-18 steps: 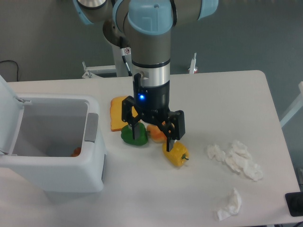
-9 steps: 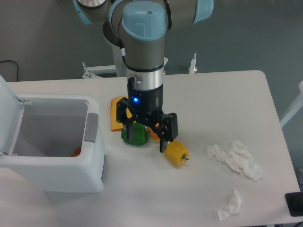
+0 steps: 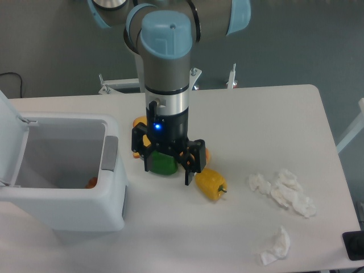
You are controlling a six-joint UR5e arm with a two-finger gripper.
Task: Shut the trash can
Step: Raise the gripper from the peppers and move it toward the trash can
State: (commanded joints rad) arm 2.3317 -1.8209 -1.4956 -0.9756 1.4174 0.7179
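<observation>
Above the green pepper (image 3: 162,165), the end effector (image 3: 167,169) hung spread and empty, and should reach the raised lid (image 3: 8,122) of the trash can (image 3: 74,199) from behind, pushing down gently.

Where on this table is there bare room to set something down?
Free: the far right of the table, behind the crumpled tissues, and the near edge between trash can and tissues. Crowded: around the claw, above the green pepper and yellow pepper.
</observation>
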